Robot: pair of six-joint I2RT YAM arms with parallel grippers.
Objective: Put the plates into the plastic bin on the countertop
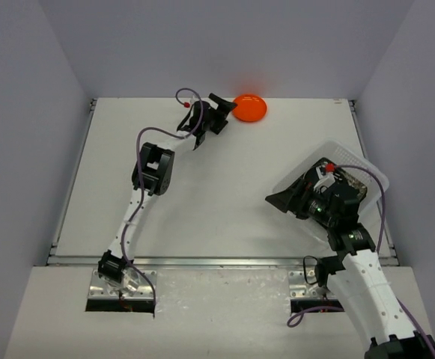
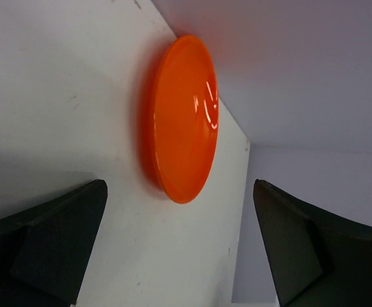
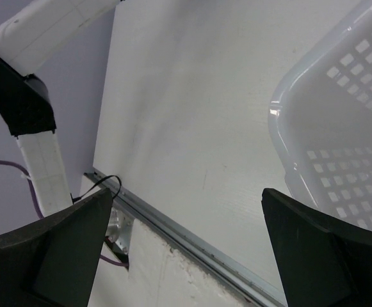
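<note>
A small round orange plate (image 1: pixel 250 108) lies at the far edge of the countertop (image 1: pixel 202 202), close to the back wall. My left gripper (image 1: pixel 222 109) is open just left of it and holds nothing. In the left wrist view the plate (image 2: pixel 182 118) sits ahead of the open gripper (image 2: pixel 179 192), apart from both fingers. The clear plastic bin (image 1: pixel 367 166) stands at the right. My right gripper (image 1: pixel 284 197) is open and empty at the bin's left side. The bin's perforated wall (image 3: pixel 339 128) shows in the right wrist view. The right arm hides the bin's contents; no other plates show.
The metal rail (image 1: pixel 224 261) runs along the countertop's front edge and also shows in the right wrist view (image 3: pixel 192 240). Lilac walls close in the back and both sides. The left arm (image 1: pixel 153 170) stretches across the left half of the countertop.
</note>
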